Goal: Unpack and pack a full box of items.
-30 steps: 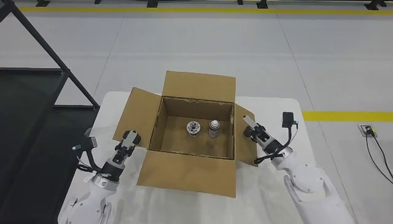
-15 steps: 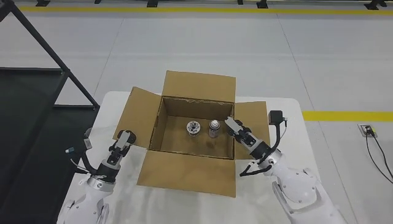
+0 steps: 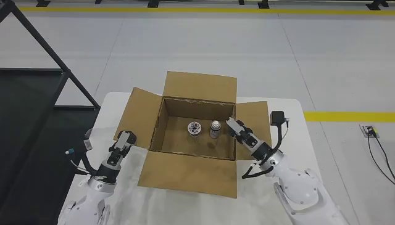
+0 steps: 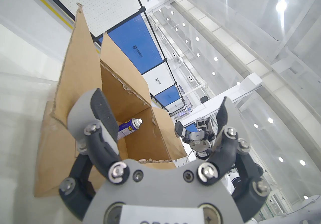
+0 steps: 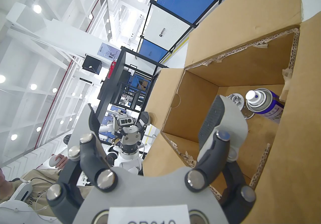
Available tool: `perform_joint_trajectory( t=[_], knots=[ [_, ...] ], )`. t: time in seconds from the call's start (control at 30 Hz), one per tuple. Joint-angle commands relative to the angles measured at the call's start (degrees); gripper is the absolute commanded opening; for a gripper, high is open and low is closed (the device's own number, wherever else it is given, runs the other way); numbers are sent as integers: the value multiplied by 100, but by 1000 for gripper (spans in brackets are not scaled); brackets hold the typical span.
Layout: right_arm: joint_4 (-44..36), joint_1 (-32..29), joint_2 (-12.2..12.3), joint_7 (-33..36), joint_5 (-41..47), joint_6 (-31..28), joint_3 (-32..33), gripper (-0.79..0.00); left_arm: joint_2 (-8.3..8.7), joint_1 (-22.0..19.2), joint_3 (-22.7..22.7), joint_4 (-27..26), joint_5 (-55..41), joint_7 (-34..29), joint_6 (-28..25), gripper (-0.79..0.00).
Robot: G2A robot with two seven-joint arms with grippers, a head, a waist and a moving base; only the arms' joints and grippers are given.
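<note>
We see bright, even light across the top view: the pale grey floor (image 3: 247, 46) and the white-covered bench (image 3: 129, 203) carry only soft, faint shading. Inside the open brown cardboard box (image 3: 185, 172) the walls lay a mild shade over the bottom, darkest along one side wall. Both wrist views look up into rows of round white ceiling lamps (image 4: 281, 5) — they burn out into small flared spots with pale haloes, and the roof around them is washed nearly white. The white top of the blue spray can (image 5: 251, 95) catches a bright glint. Toward the wrist views' edges straight lines bow — roof beams curve, and the black-framed blue and white wall panels (image 4: 140, 42) lean.
</note>
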Motion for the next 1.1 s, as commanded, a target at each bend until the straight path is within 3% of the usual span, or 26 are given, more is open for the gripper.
perform_joint_trajectory(
  t=[0.0,0.1,0.27,0.4,0.47,0.63,0.87,1.07],
  knots=[
    [-132,92,7,55,-491,22,-64,0,0,0,0,0,0,0,0,0],
    [-297,500,-8,339,-1344,964,-316,0,0,0,0,0,0,0,0,0],
    [70,1741,-24,2305,-2160,2030,-828,0,0,0,0,0,0,0,0,0],
    [761,2840,-101,3576,-2779,2486,-1384,0,0,0,0,0,0,0,0,0],
    [1102,3275,-157,4001,-2992,2295,-1702,0,0,0,0,0,0,0,0,0],
    [1897,3967,-291,4481,-3288,1164,-2332,0,0,0,0,0,0,0,0,0],
    [3069,4646,-595,4558,-3090,646,-2935,0,0,0,0,0,0,0,0,0],
    [3158,4692,-620,4532,-3093,695,-2965,0,0,0,0,0,0,0,0,0]
  ],
)
